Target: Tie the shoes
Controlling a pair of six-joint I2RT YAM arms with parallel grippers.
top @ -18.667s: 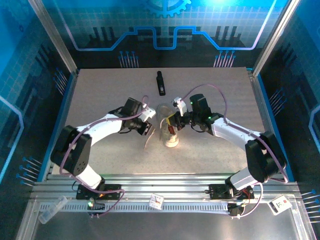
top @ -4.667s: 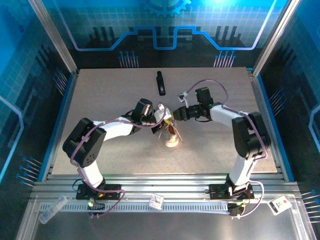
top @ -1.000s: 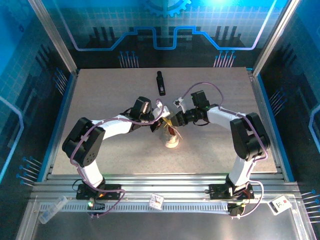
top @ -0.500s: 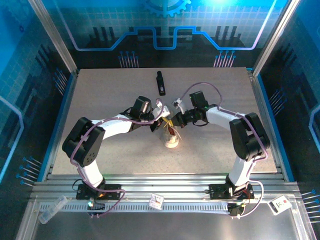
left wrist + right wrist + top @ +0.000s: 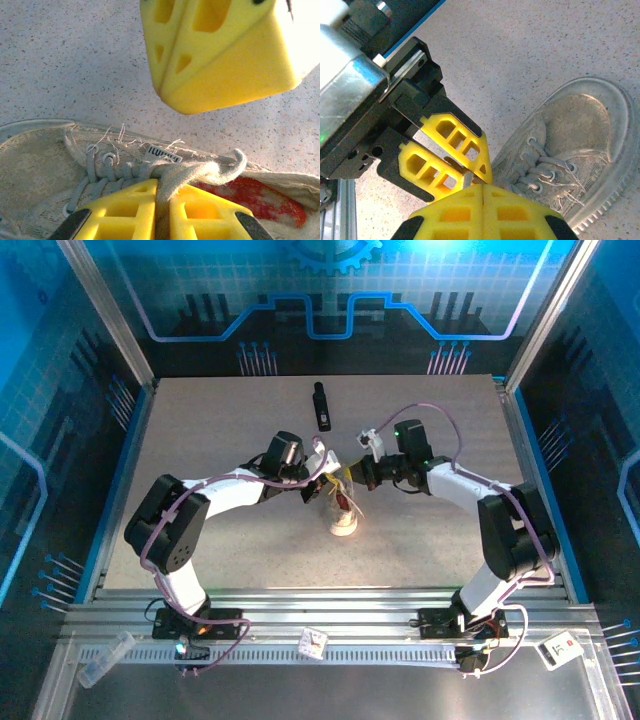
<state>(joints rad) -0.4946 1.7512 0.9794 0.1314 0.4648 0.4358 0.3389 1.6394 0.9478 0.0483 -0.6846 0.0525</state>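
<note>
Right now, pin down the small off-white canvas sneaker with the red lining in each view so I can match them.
Top external: the small off-white canvas sneaker with the red lining sits mid-table, toe away from the arm bases.
Left wrist: sneaker across the lower half, toe left.
Right wrist: sneaker at right, toe upper right.
Shared landmark: the left hand, yellow-fingered, pinching a pale lace over the sneaker.
</note>
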